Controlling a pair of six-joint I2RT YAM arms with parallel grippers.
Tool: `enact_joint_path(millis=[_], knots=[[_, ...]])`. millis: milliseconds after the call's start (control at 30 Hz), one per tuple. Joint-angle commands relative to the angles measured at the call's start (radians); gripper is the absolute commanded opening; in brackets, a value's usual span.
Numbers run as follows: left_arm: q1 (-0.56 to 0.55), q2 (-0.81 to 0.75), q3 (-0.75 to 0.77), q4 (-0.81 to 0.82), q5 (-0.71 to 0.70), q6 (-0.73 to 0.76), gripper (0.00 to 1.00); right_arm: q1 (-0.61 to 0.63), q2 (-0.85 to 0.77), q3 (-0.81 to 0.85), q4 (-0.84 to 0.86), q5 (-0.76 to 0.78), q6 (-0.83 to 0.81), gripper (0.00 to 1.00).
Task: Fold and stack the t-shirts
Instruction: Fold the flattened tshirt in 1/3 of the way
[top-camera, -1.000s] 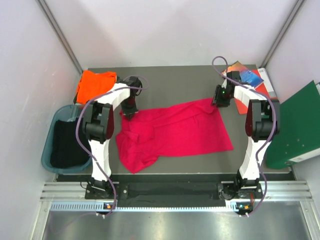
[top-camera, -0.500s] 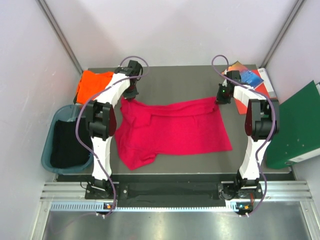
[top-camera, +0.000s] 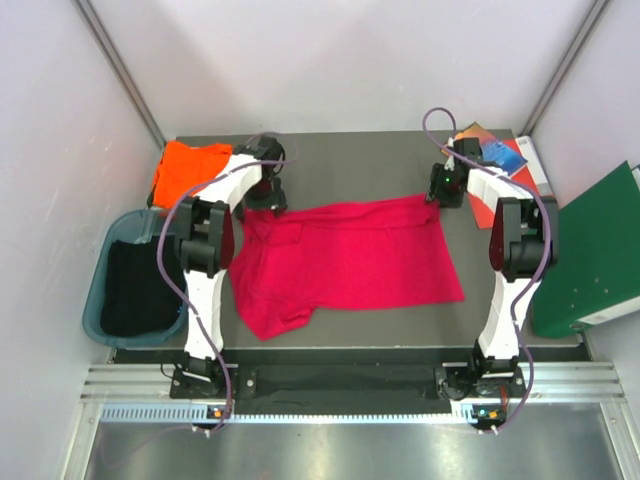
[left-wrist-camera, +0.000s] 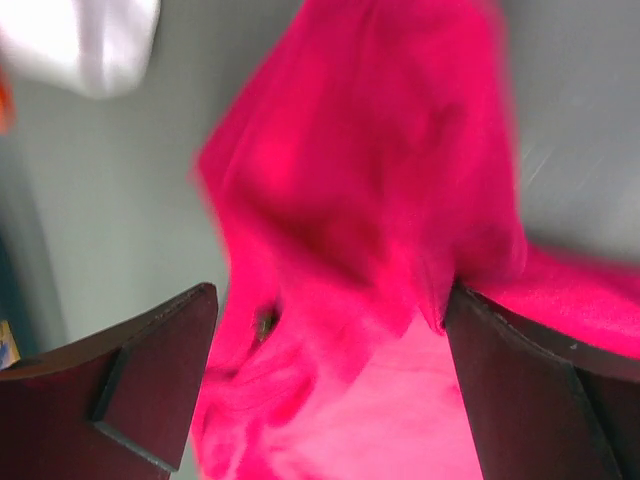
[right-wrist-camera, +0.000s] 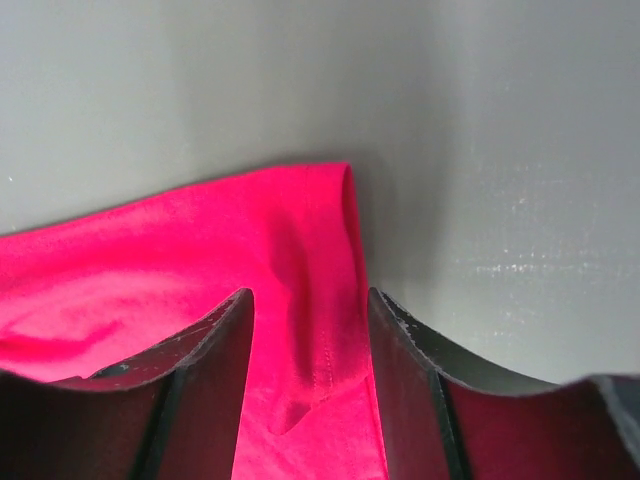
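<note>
A crimson t-shirt (top-camera: 345, 260) lies spread across the dark table, its far edge running between my two grippers. At the shirt's far left corner my left gripper (top-camera: 268, 195) hangs with jaws wide open, and blurred crimson cloth (left-wrist-camera: 350, 200) fills the space under and between them. My right gripper (top-camera: 443, 195) stands open over the far right corner; the hemmed corner (right-wrist-camera: 320, 250) lies flat on the table between its fingers (right-wrist-camera: 215, 360), unpinched. An orange t-shirt (top-camera: 185, 168) sits folded at the table's far left.
A teal bin (top-camera: 100, 300) holding dark cloth stands left of the table. Red and blue books (top-camera: 500, 155) lie at the far right corner, with a large green binder (top-camera: 590, 255) leaning at the right. White walls close in on three sides.
Both grippers carried the crimson shirt's far edge toward the back, stretching it flatter, then opened. The left gripper went from shut on cloth to wide open.
</note>
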Motion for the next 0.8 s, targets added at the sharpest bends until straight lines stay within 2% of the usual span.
enact_joint_path(millis=[0, 33, 67, 100, 167, 233, 300, 433, 500, 533, 633, 667, 767], knots=[[0.003, -0.288, -0.218, 0.108, 0.061, -0.019, 0.96, -0.001, -0.092, -0.027, 0.01, -0.008, -0.014, 0.5], [0.003, -0.314, -0.287, 0.151, 0.088, -0.017, 0.94, -0.001, -0.099, -0.035, 0.013, -0.011, -0.014, 0.5], [0.003, -0.343, -0.307, 0.16, 0.1, -0.028, 0.87, -0.003, -0.112, -0.044, 0.016, -0.011, -0.014, 0.5], [0.001, -0.349, -0.324, 0.167, 0.105, -0.032, 0.84, -0.003, -0.115, -0.047, 0.018, -0.014, -0.014, 0.5], [0.001, -0.334, -0.334, 0.147, 0.122, -0.049, 0.83, -0.001, -0.121, -0.049, 0.018, -0.016, -0.015, 0.5], [-0.008, -0.316, -0.318, 0.122, 0.115, -0.06, 0.88, -0.003, -0.124, -0.049, 0.018, -0.017, -0.011, 0.5], [-0.013, -0.322, -0.315, 0.116, 0.093, -0.06, 0.99, -0.003, -0.128, -0.049, 0.018, -0.022, -0.009, 0.5], [-0.014, -0.357, -0.317, 0.125, 0.076, -0.055, 0.99, -0.001, -0.13, -0.052, 0.021, -0.034, -0.008, 0.5], [-0.014, -0.374, -0.339, 0.131, 0.093, -0.057, 0.91, -0.003, -0.129, -0.056, 0.02, -0.04, -0.009, 0.5], [-0.019, -0.395, -0.353, 0.137, 0.093, -0.063, 0.84, -0.003, -0.129, -0.058, 0.02, -0.045, -0.009, 0.5], [-0.029, -0.45, -0.427, 0.167, 0.101, -0.075, 0.74, -0.001, -0.13, -0.067, 0.029, -0.056, -0.008, 0.5], [-0.031, -0.461, -0.453, 0.174, 0.105, -0.078, 0.67, -0.001, -0.13, -0.072, 0.03, -0.059, -0.006, 0.5], [-0.033, -0.48, -0.533, 0.199, 0.102, -0.092, 0.64, -0.003, -0.127, -0.07, 0.032, -0.068, -0.005, 0.51]])
